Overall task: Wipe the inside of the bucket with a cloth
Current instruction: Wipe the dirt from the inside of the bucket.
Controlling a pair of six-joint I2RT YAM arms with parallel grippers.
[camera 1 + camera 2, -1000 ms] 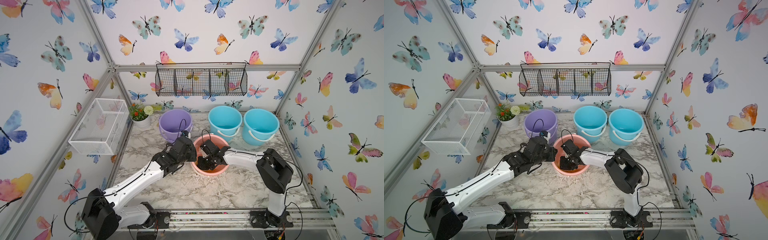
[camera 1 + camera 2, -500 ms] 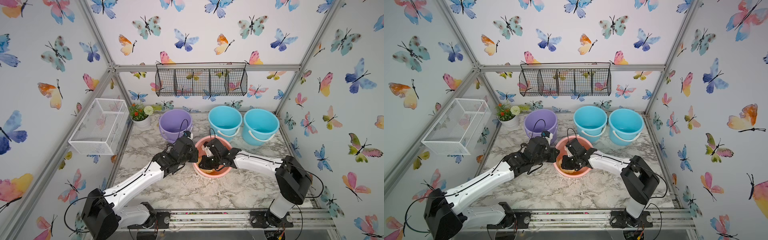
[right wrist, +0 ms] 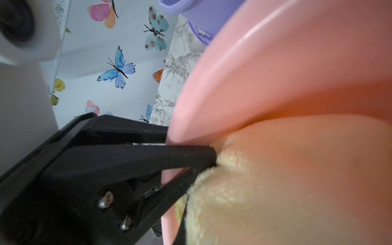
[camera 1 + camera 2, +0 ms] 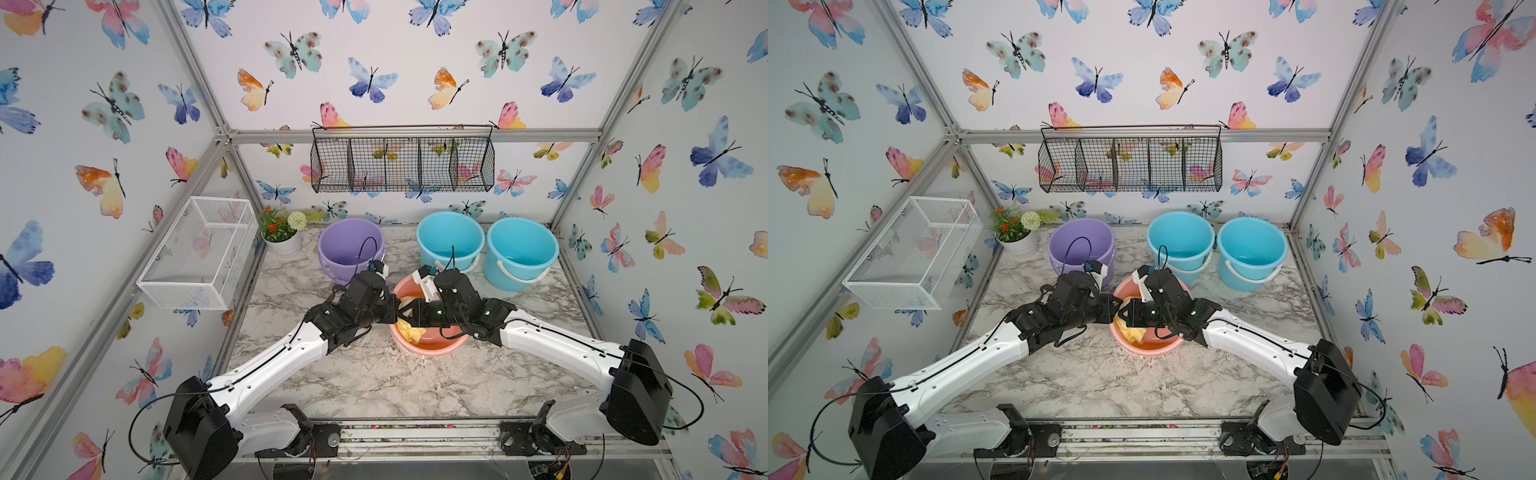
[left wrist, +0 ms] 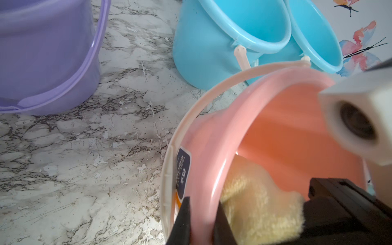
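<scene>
- In both top views the left tool (image 4: 397, 309) pinches the rim of the pink bucket (image 4: 428, 351). The right tool (image 4: 410, 314) holds the yellow cloth (image 4: 409, 330) inside the pink bucket.
- Left wrist view: the left tool's fingers (image 5: 183, 220) squeeze the rim, one finger outside and one inside. The cloth (image 5: 254, 201) sits inside, touching the wall.
- Right wrist view: the cloth (image 3: 275, 180) touches the pink bucket's (image 3: 275, 63) inner wall.

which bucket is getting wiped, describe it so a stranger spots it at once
On the marble table, look in front of the back row: purple bucket and two blue buckets. The pink bucket stands alone there, the only one holding a yellow cloth.
</scene>
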